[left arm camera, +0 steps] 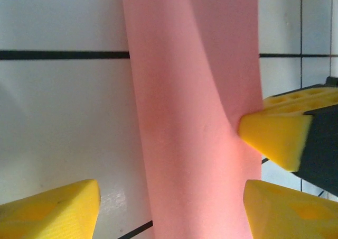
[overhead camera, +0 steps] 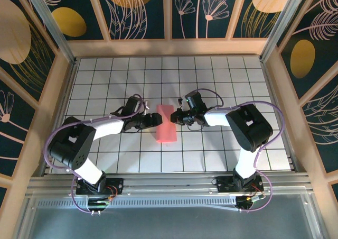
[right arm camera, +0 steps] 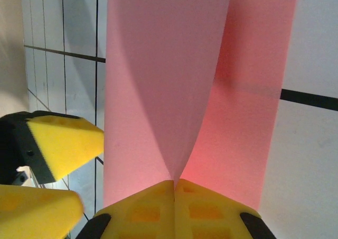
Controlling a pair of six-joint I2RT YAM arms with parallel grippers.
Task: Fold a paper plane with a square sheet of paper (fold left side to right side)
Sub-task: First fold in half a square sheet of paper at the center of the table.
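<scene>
1. On the tabletop (overhead camera: 105, 80), midway between the two arms, the sheet of paper (overhead camera: 166, 123) lies as a narrow pink strip. Its left half is already laid over the right.
2. That first fold looks unfinished. The top layer bows up off the lower one rather than lying flat, so the crease has yet to be pressed down. No pointed nose or wings show, so I judge that most of the plane is left to do.
3. Left end effector (overhead camera: 154, 120): it sits at the strip's left side with its yellow fingers (left arm camera: 53, 210) wide apart, one on each side of the paper, and it is clamped on nothing.
4. Right end effector (overhead camera: 178, 117): it sits at the strip's right edge with its fingertips (right arm camera: 148, 210) tight together. They bear on the paper at the spot where the two layers meet. Whether a layer is nipped between them I cannot tell.
</scene>
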